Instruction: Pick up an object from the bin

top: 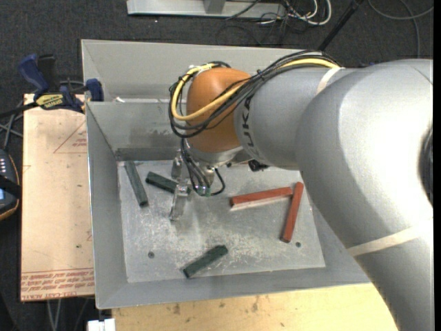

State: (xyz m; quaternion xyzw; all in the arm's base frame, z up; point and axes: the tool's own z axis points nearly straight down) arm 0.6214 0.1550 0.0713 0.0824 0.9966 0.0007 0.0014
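My gripper [177, 207] hangs below the orange wrist cover, low over the left middle of the bin floor, its tip close to the floor. A short dark green bar [160, 182] lies just to its left, with the near end almost touching it. Further left a longer dark green bar [135, 183] lies along the bin's left wall. I see nothing held in the gripper.
Two red bars lie to the right, one flat [260, 198] and one nearly upright in the picture [292, 212], meeting at a corner. Another dark green bar [204, 261] lies near the front edge. The big arm covers the bin's right back part.
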